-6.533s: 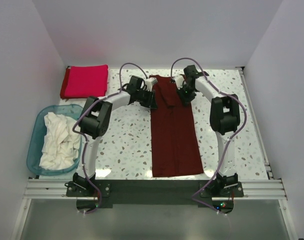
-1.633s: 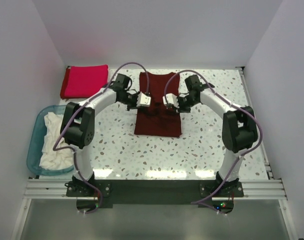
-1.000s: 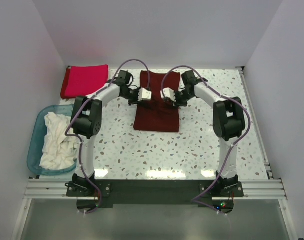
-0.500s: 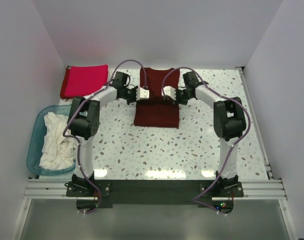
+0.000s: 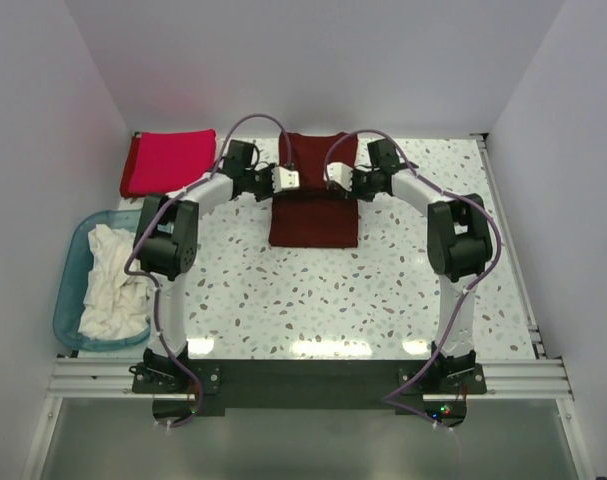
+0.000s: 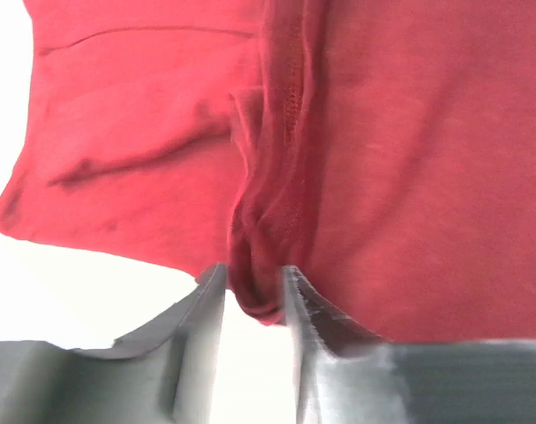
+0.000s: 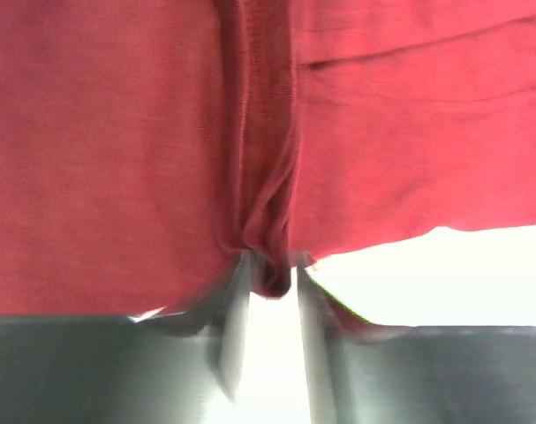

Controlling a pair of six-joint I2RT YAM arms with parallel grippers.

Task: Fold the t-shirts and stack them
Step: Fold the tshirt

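Note:
The dark maroon t-shirt lies folded at the back middle of the table. Both grippers hold its upper layer from either side. My left gripper has a bunched fold of the maroon t-shirt between its fingertips, with the jaws a little apart around it. My right gripper is also a little open around a similar pinch of the maroon t-shirt. A bright crimson t-shirt lies folded at the back left. White t-shirts are heaped in the tub.
The translucent blue tub stands at the left edge, beside the left arm's base. White walls close in the table on the left, back and right. A metal rail runs along the near edge by the arm bases.
Both grippers have moved toward the back wall with the maroon cloth, and the shirt's near edge has followed. The left jaws have parted slightly around their fold.

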